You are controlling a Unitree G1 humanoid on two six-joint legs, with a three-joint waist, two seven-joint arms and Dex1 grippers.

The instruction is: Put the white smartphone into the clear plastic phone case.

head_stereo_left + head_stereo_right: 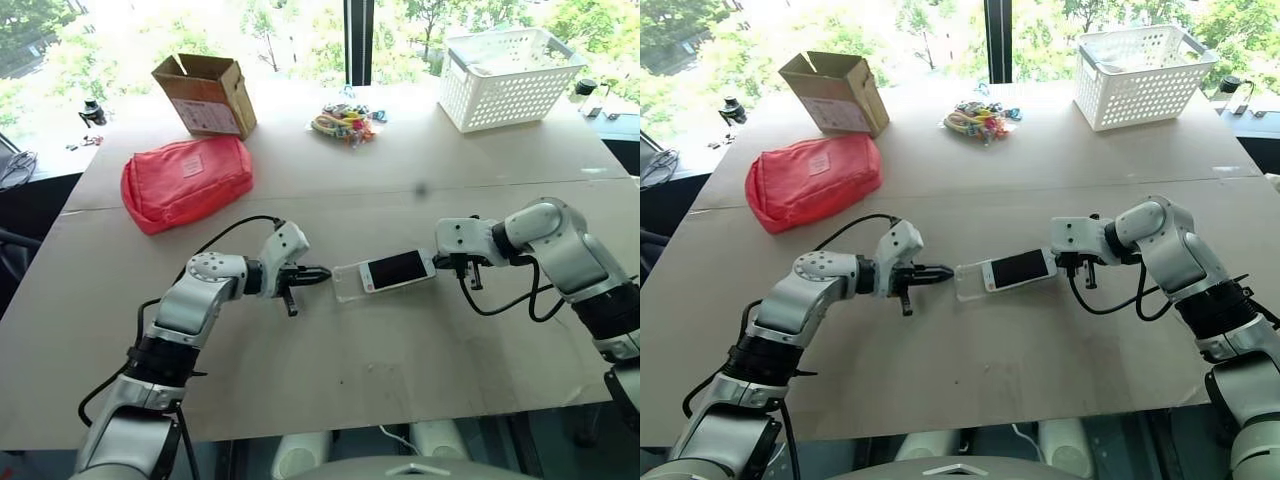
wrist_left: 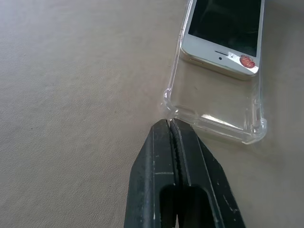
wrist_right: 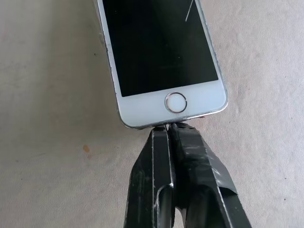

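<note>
Sunlit windows stand behind a broad tan counter [image 1: 330,350], and the work lies near its middle. The phone [image 1: 397,269] lies flat, screen up, partly slid into the case [image 1: 350,282]: its top end sits inside the clear shell, while the case's left end is unfilled and the phone's home-button end juts out to the right.

The left hand [image 1: 318,273] has its fingers pressed together and holds nothing; its tips touch, or all but touch, the case's left end near a corner. The right hand [image 1: 447,262] is likewise clamped shut on nothing, its tips set against the phone's right end just below the home button.

The step in hand looks like a push-and-brace: the right hand drives the phone leftward while the left one stops the case from skating away. To do it well:
- Push along the phone's long axis; an angled shove would probably jam a corner on the rim.
- The left brace sits off-centre, so the case could pivot; a more central contact seems safer.
- Keep the push low and level so the phone does not ride up over the rim.
- The last corners may need pressing down from above.
</note>
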